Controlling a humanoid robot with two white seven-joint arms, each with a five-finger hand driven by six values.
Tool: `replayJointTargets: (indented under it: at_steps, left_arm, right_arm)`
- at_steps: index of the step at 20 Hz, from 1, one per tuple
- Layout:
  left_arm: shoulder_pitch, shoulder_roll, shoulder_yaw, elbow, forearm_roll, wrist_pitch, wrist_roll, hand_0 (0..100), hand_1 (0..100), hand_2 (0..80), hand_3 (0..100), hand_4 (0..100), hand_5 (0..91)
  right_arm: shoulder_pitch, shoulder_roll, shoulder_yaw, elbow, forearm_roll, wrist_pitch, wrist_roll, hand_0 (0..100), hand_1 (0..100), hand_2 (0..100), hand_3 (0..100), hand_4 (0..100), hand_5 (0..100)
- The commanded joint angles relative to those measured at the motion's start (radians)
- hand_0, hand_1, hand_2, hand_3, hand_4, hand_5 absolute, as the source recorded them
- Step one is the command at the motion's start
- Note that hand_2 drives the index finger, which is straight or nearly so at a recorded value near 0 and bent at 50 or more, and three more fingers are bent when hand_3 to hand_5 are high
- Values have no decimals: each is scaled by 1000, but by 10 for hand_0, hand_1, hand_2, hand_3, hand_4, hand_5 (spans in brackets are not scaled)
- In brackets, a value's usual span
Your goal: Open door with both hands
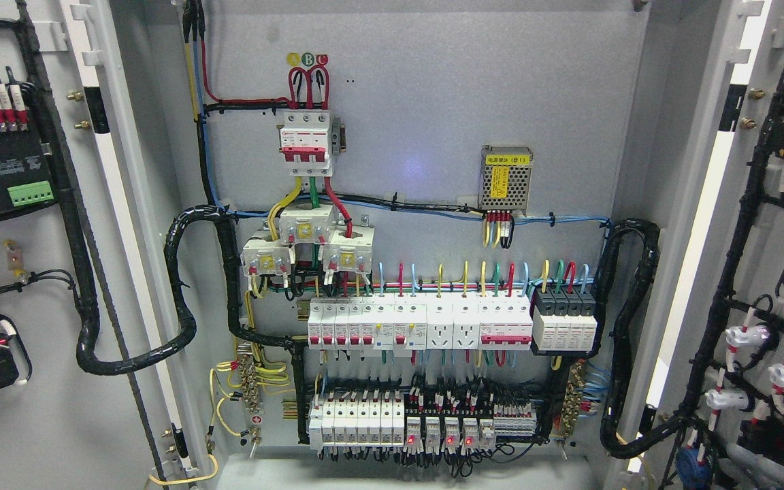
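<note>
The grey electrical cabinet stands with both doors swung wide. The left door (38, 381) shows its inner face with black modules and cabling at the picture's left. The right door (766, 286) shows its inner face with wired white lamp backs at the picture's right. Between them the back panel (419, 102) is fully exposed. Neither of my hands nor any arm shows in the head view.
On the panel sit a red-and-white main breaker (305, 141), a metal power supply (506, 177), a row of white breakers (419, 327) and a lower row of relays with red lights (433, 429). Thick black cable looms (181, 292) run to each door.
</note>
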Motion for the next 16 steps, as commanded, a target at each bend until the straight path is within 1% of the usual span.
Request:
replayJointTargets:
  at_steps: [1,9,16]
  left_arm:
    - [-11,8,3,82,13,6,0,0,0,0,0,0,0]
    - [-97,11,-14,159,13,14,0,0,0,0,0,0,0]
    - [-178,19,-81,199,10,26,1,0,0,0,0,0,0]
  right_arm:
    - [-1,2,0,2,0,0,0,0,0,0,0,0,0]
    - [-1,2,0,2,0,0,0,0,0,0,0,0,0]
    - [-1,0,-2,2,0,0,0,0,0,0,0,0,0]
